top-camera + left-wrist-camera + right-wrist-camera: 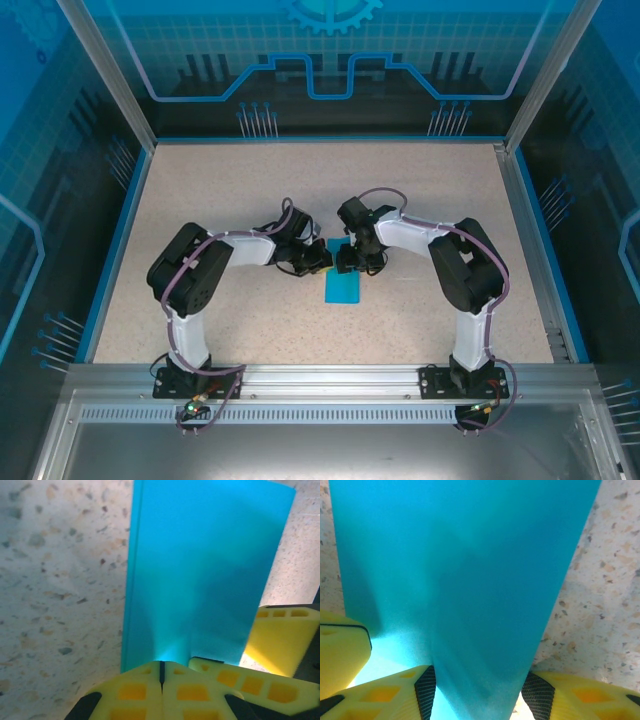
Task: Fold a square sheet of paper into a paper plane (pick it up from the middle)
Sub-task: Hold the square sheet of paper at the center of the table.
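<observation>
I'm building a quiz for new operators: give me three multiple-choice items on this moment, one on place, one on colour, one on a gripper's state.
1. Where is the sheet of paper?
A. mid-table between the two grippers
B. far left corner
C. on the metal rail

2. What colour is the paper?
A. red
B. teal-blue
C. white

3. How are the left gripper's fingers?
A. wide apart
B. closed together
C. missing

Answers: 1 A, the top view shows it between the left gripper and the right gripper; 2 B, all views show it teal-blue; 3 B, its yellow pads meet at the paper's edge.

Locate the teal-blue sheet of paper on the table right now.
In the top view, the teal-blue paper lies near the table's centre, its far edge between the left hand and right hand.
</observation>
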Controlling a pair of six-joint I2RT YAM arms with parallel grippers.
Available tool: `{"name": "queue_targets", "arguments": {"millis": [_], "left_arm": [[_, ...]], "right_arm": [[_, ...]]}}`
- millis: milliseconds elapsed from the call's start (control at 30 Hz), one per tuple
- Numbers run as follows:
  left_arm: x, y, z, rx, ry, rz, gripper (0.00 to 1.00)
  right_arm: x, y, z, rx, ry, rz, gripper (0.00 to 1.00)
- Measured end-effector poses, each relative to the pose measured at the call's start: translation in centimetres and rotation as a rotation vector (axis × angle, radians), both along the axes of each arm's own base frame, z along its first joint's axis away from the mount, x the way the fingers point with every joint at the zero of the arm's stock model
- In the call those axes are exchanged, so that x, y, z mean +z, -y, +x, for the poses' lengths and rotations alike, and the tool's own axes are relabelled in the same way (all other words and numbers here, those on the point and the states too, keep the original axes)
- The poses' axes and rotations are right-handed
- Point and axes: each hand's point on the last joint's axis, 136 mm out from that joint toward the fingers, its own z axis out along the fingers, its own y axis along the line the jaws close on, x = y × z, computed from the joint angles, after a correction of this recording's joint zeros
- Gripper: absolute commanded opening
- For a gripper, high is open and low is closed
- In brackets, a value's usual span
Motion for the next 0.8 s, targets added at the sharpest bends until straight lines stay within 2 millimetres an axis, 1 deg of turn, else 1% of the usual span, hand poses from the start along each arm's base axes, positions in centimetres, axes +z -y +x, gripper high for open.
{"name": "queue_targets", "arguments": {"millis": [267,467,567,633,700,767,800], "left_arm": [[-0.4,-0.3,-0.3,-0.017,-0.003,0.029,0.0],[-0.5,-0.5,-0.3,-0.03,0.007,0.051,0.0],[-0.5,-0.5,-0.3,-0.035,0.01,0.054,0.0],[-0.5,-0.5,-0.3,-0.038,0.011,0.054,0.0],[-0.6,-0.5,-0.3,-0.038,0.01,0.055,0.0],[-0.6,-0.5,-0.3,-0.038,0.01,0.055,0.0],[-0.6,-0.5,-0.3,-0.038,0.008,0.056,0.0]], "right_arm": [[0.1,0.0,0.0,-0.021,0.0,0.006,0.56],[1.4,-0.3,0.3,-0.05,0.057,0.083,0.57],[2.1,0.5,0.0,-0.086,0.073,0.117,0.58],[3.2,1.2,0.0,-0.114,0.091,0.15,0.58],[5.0,1.2,0.5,-0.129,0.134,0.206,0.57],[7.3,0.5,1.1,-0.122,0.192,0.275,0.53],[8.1,0.0,1.3,-0.107,0.215,0.304,0.5]]}}
